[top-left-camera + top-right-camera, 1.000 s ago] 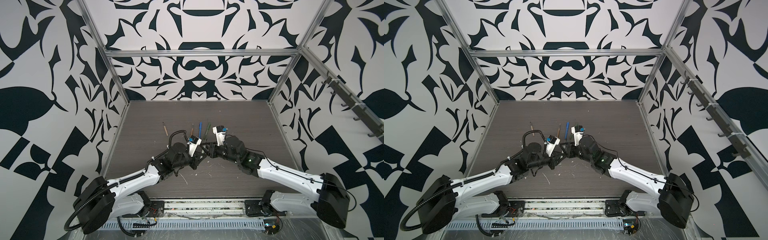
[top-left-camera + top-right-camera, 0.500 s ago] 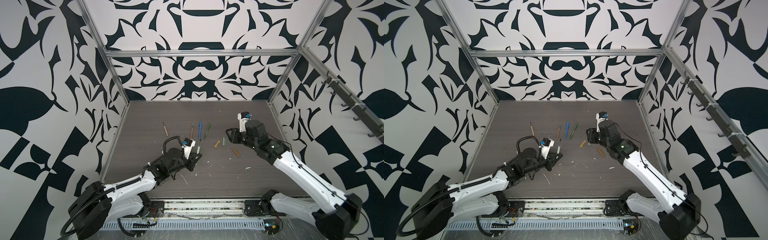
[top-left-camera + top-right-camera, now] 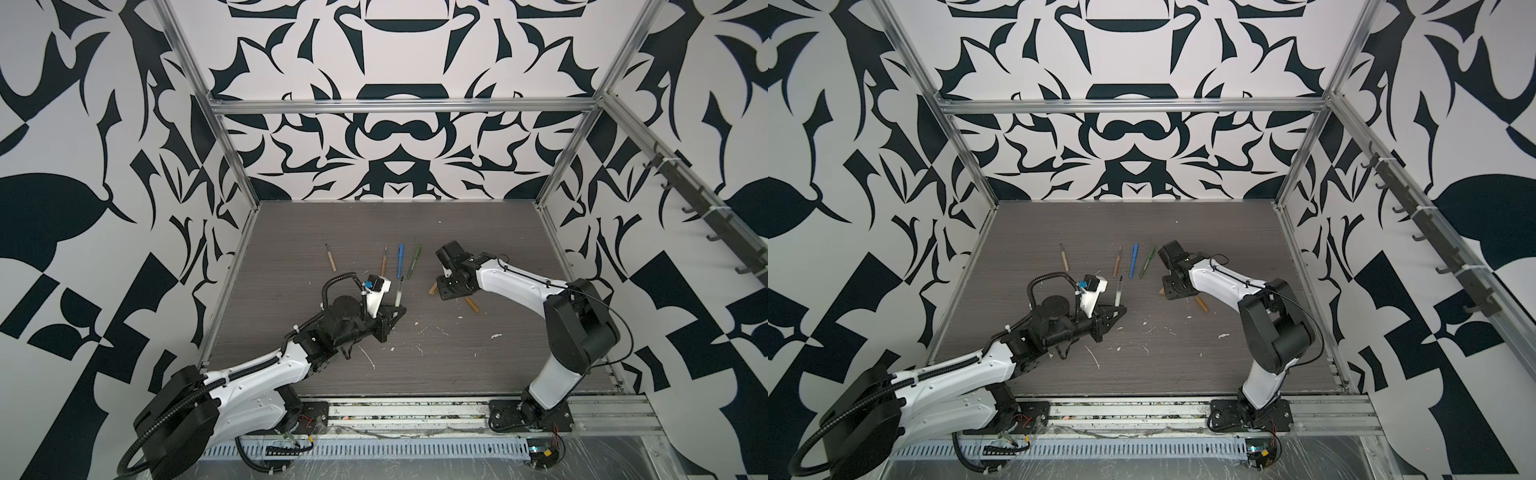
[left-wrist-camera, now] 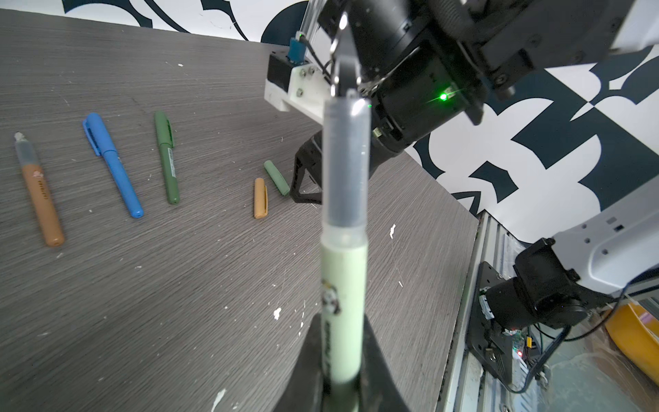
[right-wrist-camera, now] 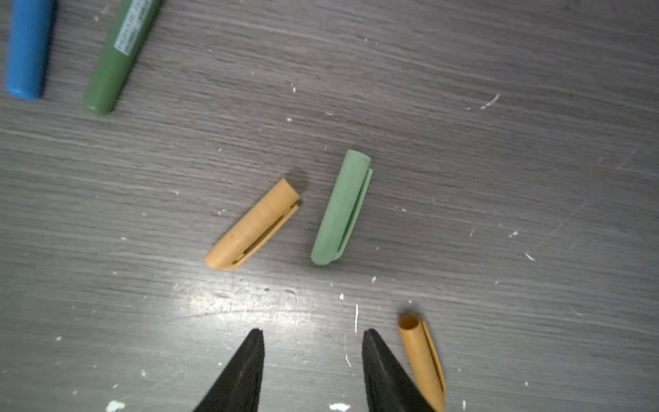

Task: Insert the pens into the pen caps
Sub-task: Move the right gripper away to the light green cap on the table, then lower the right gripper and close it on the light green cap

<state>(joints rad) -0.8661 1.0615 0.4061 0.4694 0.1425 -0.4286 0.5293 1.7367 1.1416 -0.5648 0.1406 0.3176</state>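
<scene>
My left gripper [image 4: 344,378] is shut on the pale green pen [image 4: 344,285], which sticks up and away from it with its clear tip section bare; both top views show the pen [image 3: 400,291] [image 3: 1119,293]. My right gripper [image 5: 313,339] is open and empty and points down at the table. Just ahead of its fingertips lie a tan cap [image 5: 253,224] and a pale green cap [image 5: 340,208]. An orange-brown cap [image 5: 422,360] lies beside one fingertip. In a top view the gripper [image 3: 446,291] hides the pale green cap.
A tan pen [image 3: 330,257], an orange-brown pen [image 3: 383,262], a blue pen [image 3: 400,259] and a dark green pen [image 3: 414,261] lie in a row at mid-table; the blue and dark green ones wear caps. White scratch marks dot the table [image 3: 415,357].
The two grippers met at mid-table a second ago. The right arm has since swung away to the right and come down over the caps, its jaws a little wider. The left barely moved, still holding the pen.
</scene>
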